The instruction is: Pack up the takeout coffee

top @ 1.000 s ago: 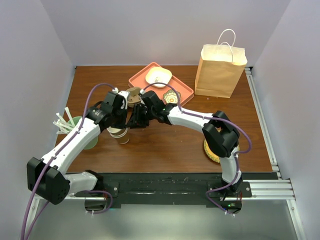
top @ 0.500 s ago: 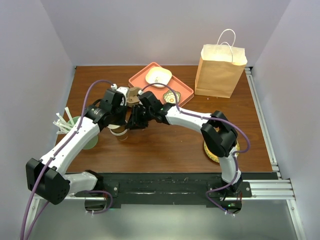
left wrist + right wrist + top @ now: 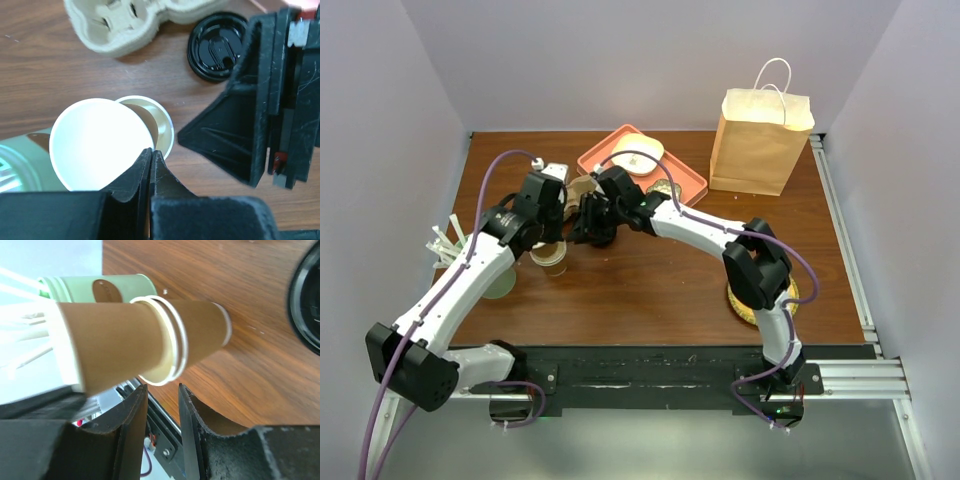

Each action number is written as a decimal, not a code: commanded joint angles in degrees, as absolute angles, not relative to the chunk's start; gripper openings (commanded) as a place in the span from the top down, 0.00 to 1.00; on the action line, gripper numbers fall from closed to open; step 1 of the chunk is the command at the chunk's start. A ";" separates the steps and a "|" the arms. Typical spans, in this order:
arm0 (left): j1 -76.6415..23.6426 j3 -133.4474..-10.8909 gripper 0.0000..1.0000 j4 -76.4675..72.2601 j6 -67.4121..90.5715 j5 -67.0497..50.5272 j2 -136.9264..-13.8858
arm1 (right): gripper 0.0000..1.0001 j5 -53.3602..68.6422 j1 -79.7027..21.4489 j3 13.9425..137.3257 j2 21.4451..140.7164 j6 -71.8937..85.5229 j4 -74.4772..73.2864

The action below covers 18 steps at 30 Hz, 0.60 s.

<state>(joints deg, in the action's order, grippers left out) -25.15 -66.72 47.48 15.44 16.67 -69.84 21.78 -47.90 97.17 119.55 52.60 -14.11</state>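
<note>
No takeout coffee with a lid shows in any view. My left gripper [image 3: 151, 151] is shut on the rim of a lidless brown cup [image 3: 97, 145] with a white inside, one finger inside the wall and one outside. That cup [image 3: 110, 350] is partly drawn out of a second brown cup [image 3: 205, 330] standing on the table. My right gripper [image 3: 162, 390] is open just beside the lower cup's rim, nothing between its fingers. From above, both grippers meet at the cups [image 3: 552, 258], the left gripper [image 3: 548, 232] over them and the right gripper [image 3: 582, 225] beside them.
A loose black lid [image 3: 217, 45] lies next to a pulp cup carrier [image 3: 125, 20]. A green cup with straws [image 3: 470, 250] stands at the left. Behind are a salmon tray [image 3: 690, 185] with a cream dish [image 3: 638, 148] and the paper bag [image 3: 760, 140]. A yellow disc [image 3: 745, 305] lies under the right arm.
Both grippers have shifted toward the back left of the table. The left one has drawn the upper cup along with it, and the right one has followed beside the lower cup.
</note>
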 commanded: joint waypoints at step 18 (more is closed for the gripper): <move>-40.75 -87.28 1.00 54.67 19.68 17.67 -79.44 | 0.62 -8.24 -41.31 86.83 75.43 38.50 -45.78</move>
<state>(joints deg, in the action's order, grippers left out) -33.39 -86.76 53.91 16.23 19.33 -75.61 2.22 -41.39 86.26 83.68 42.68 -36.80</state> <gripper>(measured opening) 0.018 0.380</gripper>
